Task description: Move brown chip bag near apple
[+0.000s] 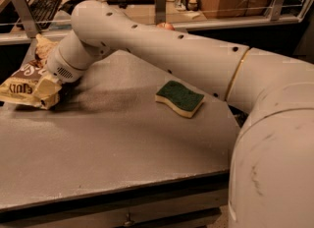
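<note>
The brown chip bag point(23, 85) lies crumpled at the table's left edge, dark brown in the middle with tan-yellow ends. My gripper point(48, 77) is at the bag's right end, hidden behind the arm's round white wrist point(66, 64). The apple point(166, 25) is at the table's far edge. Only its red-orange top shows above my long white arm point(162, 50), which reaches across the table from the right. The apple is far to the right of the bag.
A yellow sponge with a green top point(180, 98) lies mid-table, right of centre. The grey table point(113, 143) has a rail with metal posts point(160, 1) along its back edge. A keyboard point(41, 2) and boxes sit beyond.
</note>
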Available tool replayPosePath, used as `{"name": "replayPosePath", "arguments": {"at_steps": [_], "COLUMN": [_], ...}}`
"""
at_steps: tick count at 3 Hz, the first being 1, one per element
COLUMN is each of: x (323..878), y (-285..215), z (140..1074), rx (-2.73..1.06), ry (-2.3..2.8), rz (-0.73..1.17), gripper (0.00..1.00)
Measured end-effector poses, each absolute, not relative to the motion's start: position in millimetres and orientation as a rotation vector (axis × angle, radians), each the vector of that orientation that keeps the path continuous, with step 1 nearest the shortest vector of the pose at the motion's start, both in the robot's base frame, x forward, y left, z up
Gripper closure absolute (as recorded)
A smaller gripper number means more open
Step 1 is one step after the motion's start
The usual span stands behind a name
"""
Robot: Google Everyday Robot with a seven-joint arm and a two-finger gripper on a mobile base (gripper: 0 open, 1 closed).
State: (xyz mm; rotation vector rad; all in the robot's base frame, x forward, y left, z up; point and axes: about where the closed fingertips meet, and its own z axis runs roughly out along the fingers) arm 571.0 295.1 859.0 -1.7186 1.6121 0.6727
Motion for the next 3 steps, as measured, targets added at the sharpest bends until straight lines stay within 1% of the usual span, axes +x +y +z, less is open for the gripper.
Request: {"name": "replayPosePath", "arguments": {"at_steps": [1, 3], "x": [571.1, 571.1], "y": [295.0, 295.0], "z": [860.5, 861.0], "rx": [-1.719, -1.719], "ry": [1.612, 1.612], "rz": [0.672, 0.672], "gripper": [1.00, 0.99]}}
